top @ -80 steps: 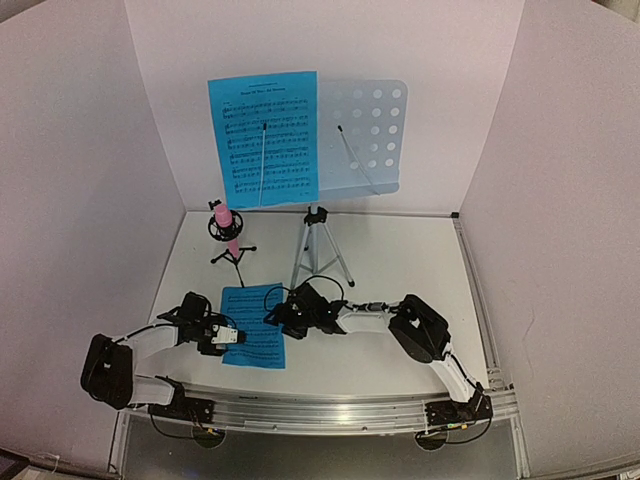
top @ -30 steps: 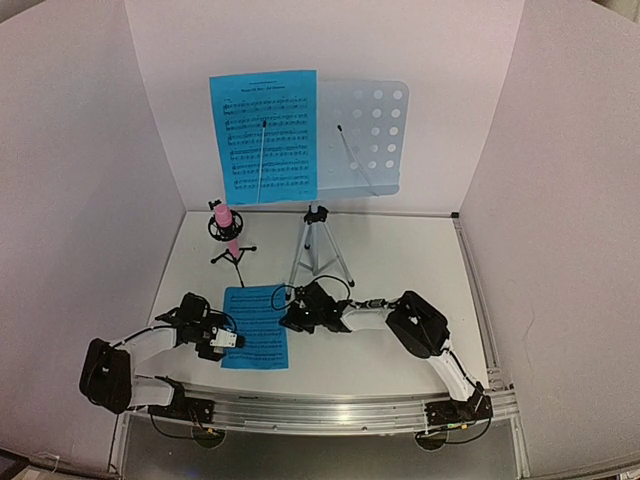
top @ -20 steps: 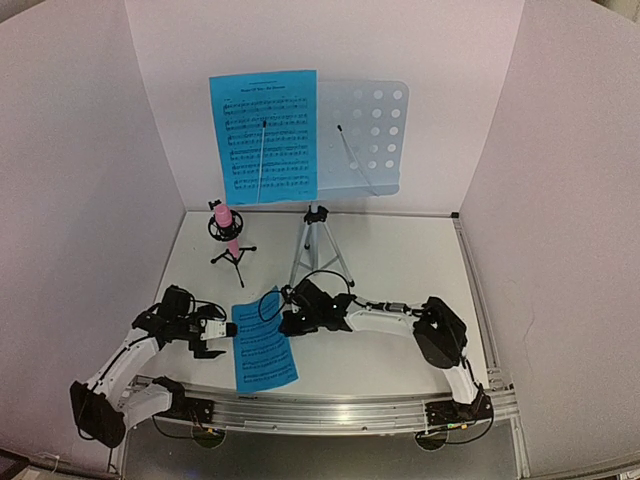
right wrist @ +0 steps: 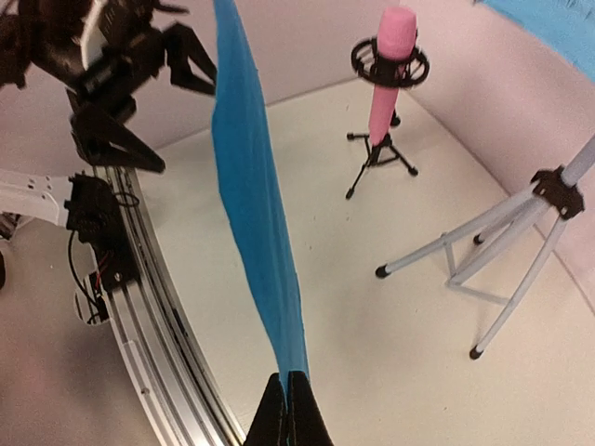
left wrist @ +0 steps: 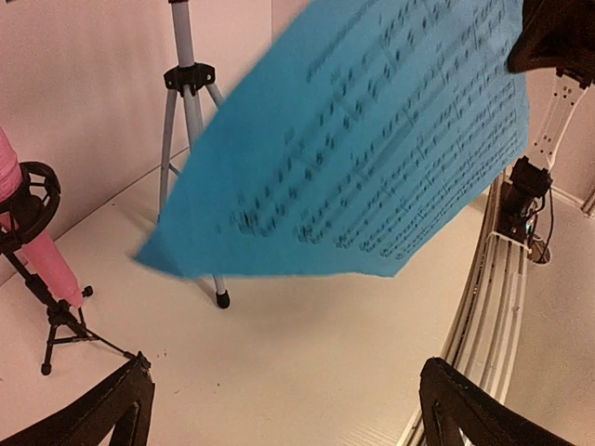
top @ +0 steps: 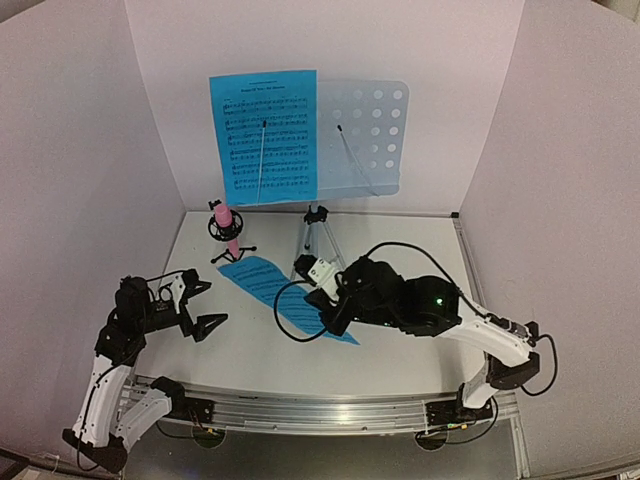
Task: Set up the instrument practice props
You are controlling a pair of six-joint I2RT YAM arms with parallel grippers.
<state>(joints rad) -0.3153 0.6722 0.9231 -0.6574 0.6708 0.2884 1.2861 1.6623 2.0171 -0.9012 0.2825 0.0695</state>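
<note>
Top view: sheet 1 (top: 264, 135) is seen on the stand desk (top: 365, 135) over the tripod (top: 318, 245). Sheet 2 (top: 280, 295) is held above the bench (top: 410, 255).
Left wrist view: the left claw (left wrist: 284, 390) is spread, nothing gripped.
Right wrist view: the right claw (right wrist: 288, 395) is clamped on sheet 2's edge.

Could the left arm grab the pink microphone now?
Probably yes: the left gripper is open and empty, and the pink microphone stands nearby, not behind the blue sheet the right gripper holds.

right end effector (right wrist: 287, 395) pinches the blue sheet (right wrist: 247, 186), which stands edge-on
</note>
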